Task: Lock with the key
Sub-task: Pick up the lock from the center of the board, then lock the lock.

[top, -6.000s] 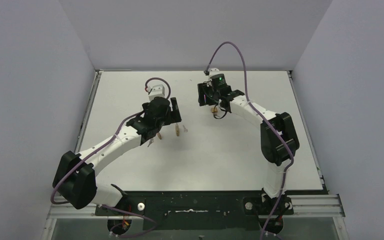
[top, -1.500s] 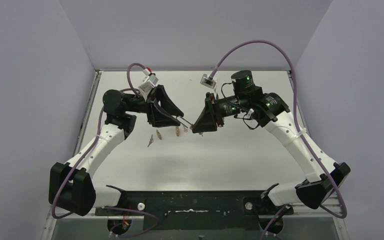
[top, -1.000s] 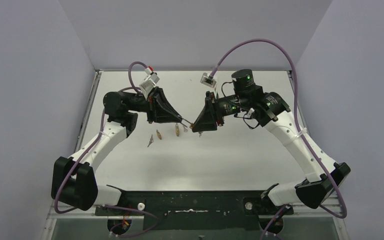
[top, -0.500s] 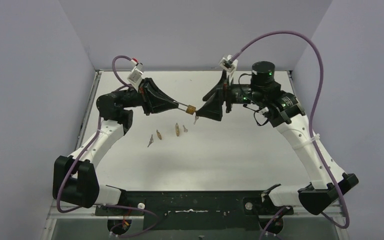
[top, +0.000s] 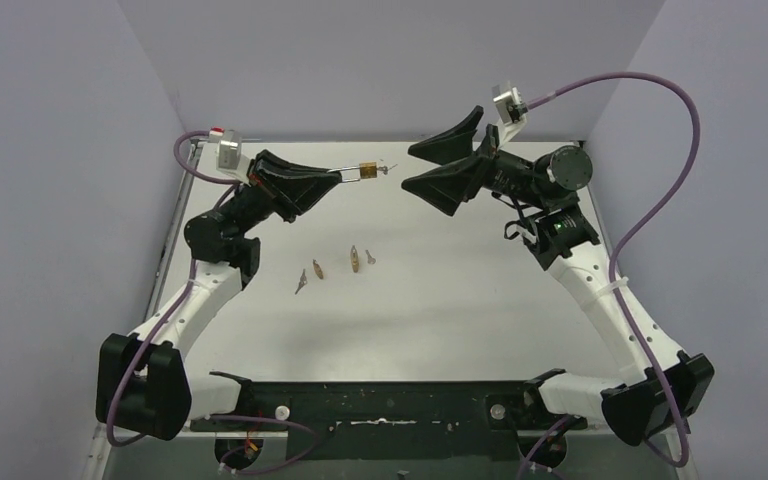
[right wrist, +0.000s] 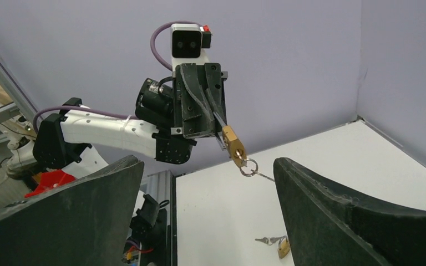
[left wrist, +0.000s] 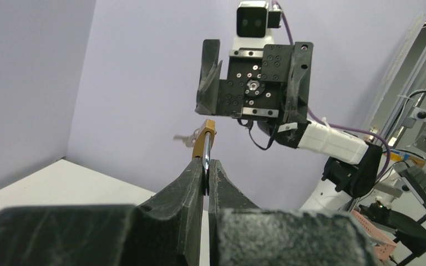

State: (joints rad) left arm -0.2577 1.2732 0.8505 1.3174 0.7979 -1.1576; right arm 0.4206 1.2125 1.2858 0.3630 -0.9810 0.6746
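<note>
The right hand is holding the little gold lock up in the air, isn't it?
No. It is the left gripper that holds the gold padlock up in the air. The right gripper is open and holds nothing. The top external view shows this.

No lettering, brand, number or sign can be read in any of the three views. The face of the brass padlock (right wrist: 233, 145) is too small to show any stamp. The right wrist's camera housing (left wrist: 253, 18) and the left wrist's camera housing (right wrist: 187, 40) show no legible marking.
</note>
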